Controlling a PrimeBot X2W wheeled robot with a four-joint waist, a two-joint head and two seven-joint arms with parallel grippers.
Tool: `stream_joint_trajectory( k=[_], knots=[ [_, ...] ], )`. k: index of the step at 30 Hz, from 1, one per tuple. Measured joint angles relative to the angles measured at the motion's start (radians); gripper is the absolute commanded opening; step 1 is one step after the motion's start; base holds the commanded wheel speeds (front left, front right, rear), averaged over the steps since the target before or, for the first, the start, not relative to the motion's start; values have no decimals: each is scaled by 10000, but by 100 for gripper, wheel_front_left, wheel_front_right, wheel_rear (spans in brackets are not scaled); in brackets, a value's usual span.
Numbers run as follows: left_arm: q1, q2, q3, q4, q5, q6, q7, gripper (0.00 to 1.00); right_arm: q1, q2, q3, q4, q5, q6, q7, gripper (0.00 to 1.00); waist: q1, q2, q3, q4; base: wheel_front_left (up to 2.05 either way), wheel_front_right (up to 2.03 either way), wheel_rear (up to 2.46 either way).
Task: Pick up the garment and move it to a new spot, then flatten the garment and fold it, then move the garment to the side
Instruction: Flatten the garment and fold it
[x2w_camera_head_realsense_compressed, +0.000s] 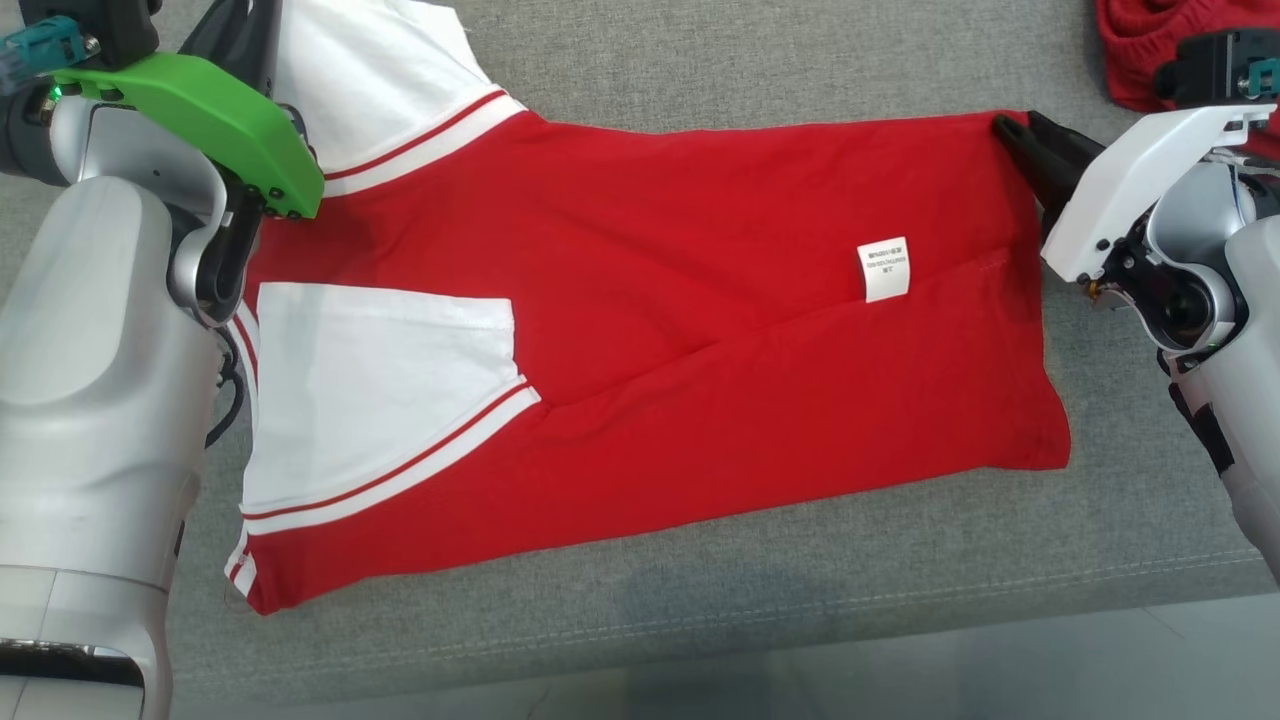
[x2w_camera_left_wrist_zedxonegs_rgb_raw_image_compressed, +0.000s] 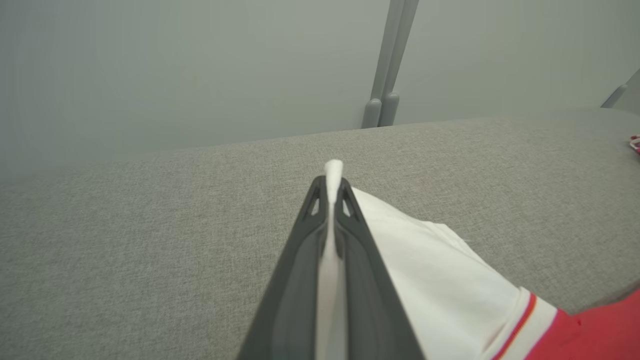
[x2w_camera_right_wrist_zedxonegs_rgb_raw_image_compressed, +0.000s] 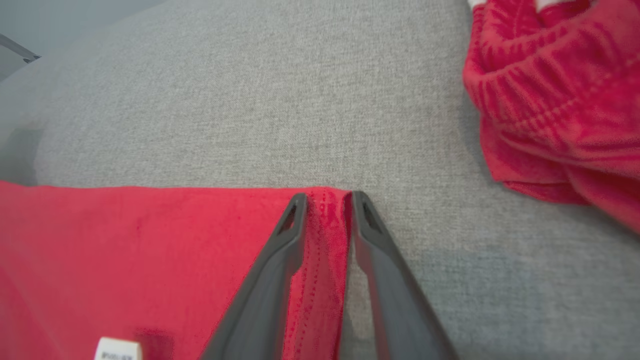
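Note:
The garment (x2w_camera_head_realsense_compressed: 650, 300), a red shirt with white sleeves and red-striped sleeve seams, lies spread on the grey cushion (x2w_camera_head_realsense_compressed: 700, 60), with a white label (x2w_camera_head_realsense_compressed: 884, 268) facing up. My left gripper (x2w_camera_left_wrist_zedxonegs_rgb_raw_image_compressed: 330, 182) is shut on a fold of the white sleeve (x2w_camera_left_wrist_zedxonegs_rgb_raw_image_compressed: 440, 280) at the garment's far left corner; in the head view its fingertips are out of view past the top edge. My right gripper (x2w_camera_right_wrist_zedxonegs_rgb_raw_image_compressed: 327, 200) is at the garment's far right corner (x2w_camera_head_realsense_compressed: 1005, 125). Its fingers stand apart, one on each side of the red hem (x2w_camera_right_wrist_zedxonegs_rgb_raw_image_compressed: 325, 240).
A second crumpled red garment (x2w_camera_right_wrist_zedxonegs_rgb_raw_image_compressed: 560, 100) lies on the cushion beyond my right gripper, at the head view's top right corner (x2w_camera_head_realsense_compressed: 1135, 50). The cushion's front edge (x2w_camera_head_realsense_compressed: 700, 640) runs along the bottom, with pale floor below. A wall and grey posts (x2w_camera_left_wrist_zedxonegs_rgb_raw_image_compressed: 387, 60) stand behind the cushion.

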Motion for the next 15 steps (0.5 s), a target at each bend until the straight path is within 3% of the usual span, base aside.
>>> stream_joint_trajectory(
  k=[1,4,15],
  knots=[
    [24,-10,2,8,-44,0,-36,0,-21,0,25,82,-6,0,0,31,0,0,-15,13,0,0,0],
    [148,-12,2,19,-180,-2,-36,0,-42,13,121,284,-17,17,0,0,0,0,-71,61,0,0,0],
    [424,46,113,84,-472,-88,-173,0,-291,240,284,675,-305,142,-784,0,0,0,-310,98,0,0,0]
  ],
)
